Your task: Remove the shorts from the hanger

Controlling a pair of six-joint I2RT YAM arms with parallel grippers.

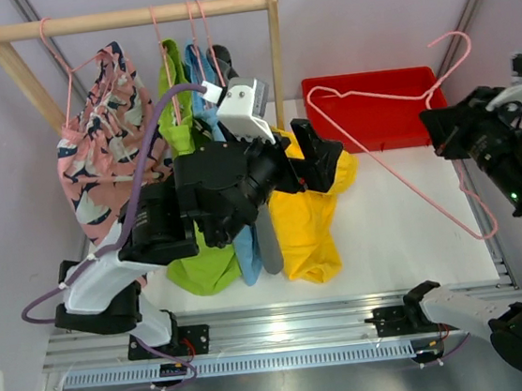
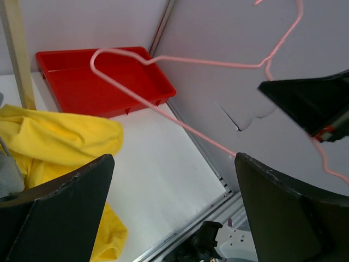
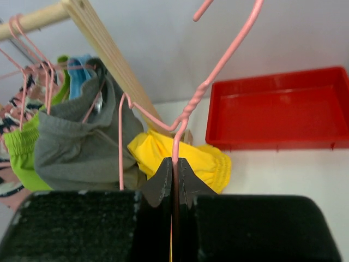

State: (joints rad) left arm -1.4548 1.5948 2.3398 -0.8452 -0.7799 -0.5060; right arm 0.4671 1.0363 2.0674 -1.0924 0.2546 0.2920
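White table (image 1: 408, 245), plain pale grey walls (image 1: 363, 14), and an aluminium rail (image 1: 276, 326) along the near edge where the 2 arms are bolted. A red tray (image 1: 392, 105) sits at the back right with nothing in it.

The yellow shorts (image 1: 307, 228) are off their hanger and lie in a heap on the table by the right post of the wooden rack (image 1: 128, 18). The left gripper (image 1: 318, 156) is right over them with its jaws spread wide and nothing between them (can't tell if it's touching the fabric).

The right gripper (image 1: 434, 128) is pinched tight on the bare pink wire hanger (image 1: 400, 175), holding it in the air over the right side of the table, in front of the tray.

The other 4 hang on the rack from pink hangers: pink patterned shorts (image 1: 100, 148) on the far left, then lime green shorts (image 1: 198, 264), light blue shorts (image 1: 247, 258) and grey shorts (image 1: 271, 251).
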